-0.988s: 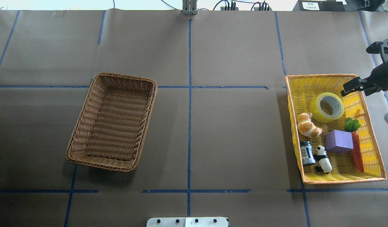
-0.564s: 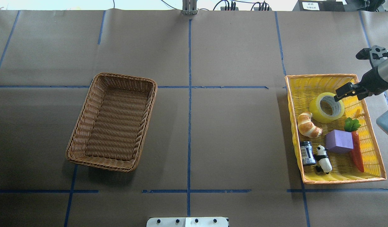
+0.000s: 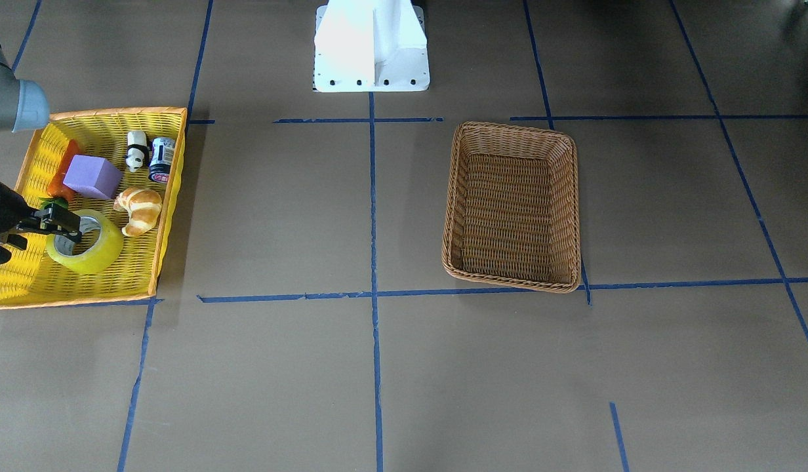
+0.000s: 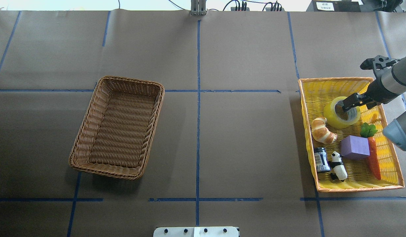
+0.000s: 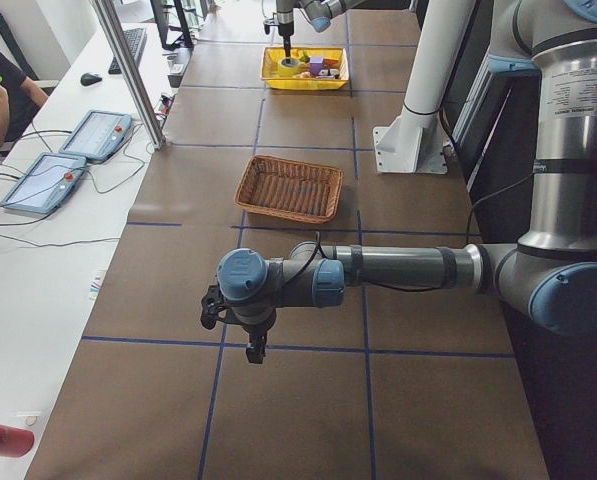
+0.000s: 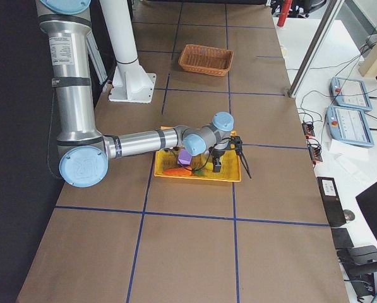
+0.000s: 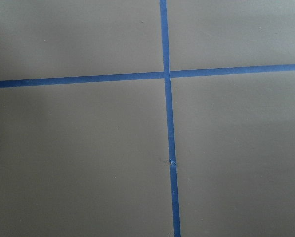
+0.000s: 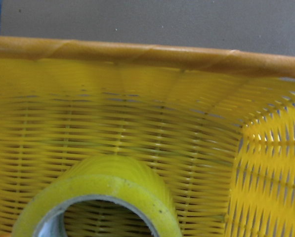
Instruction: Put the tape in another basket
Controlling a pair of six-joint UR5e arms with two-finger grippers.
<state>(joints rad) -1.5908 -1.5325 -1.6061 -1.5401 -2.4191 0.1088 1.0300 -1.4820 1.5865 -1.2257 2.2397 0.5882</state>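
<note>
The table [image 4: 242, 148] carries two containers, well apart. The basket [image 4: 130, 80] of brown wicker sits on the robot's left half. The yellow basket [image 4: 334, 79] sits on the right half.

The tape [image 4: 334, 120] lies flat, core upward, in the far part of the yellow basket. A croissant [image 4: 322, 130] and a carrot [image 4: 372, 154] lie near it.

The right gripper [image 4: 348, 103] hangs over the roll's right wall, angled down toward it. Its fingers stand wide open. The left gripper [image 5: 255, 350] is parked well away over bare table, and its opening cannot be told from these views.

The step in hand appears to be the descent to grasp. Recommended procedure:

1. Put one finger inside the core and one outside, straddling the roll wall.
2. Lower until the fingers cover most of the wall height, stopping short of the weave.
3. Close firmly, since the tape face is likely slick.
4. Lift straight up clear of the orange rim before travelling toward the wicker basket.
</note>
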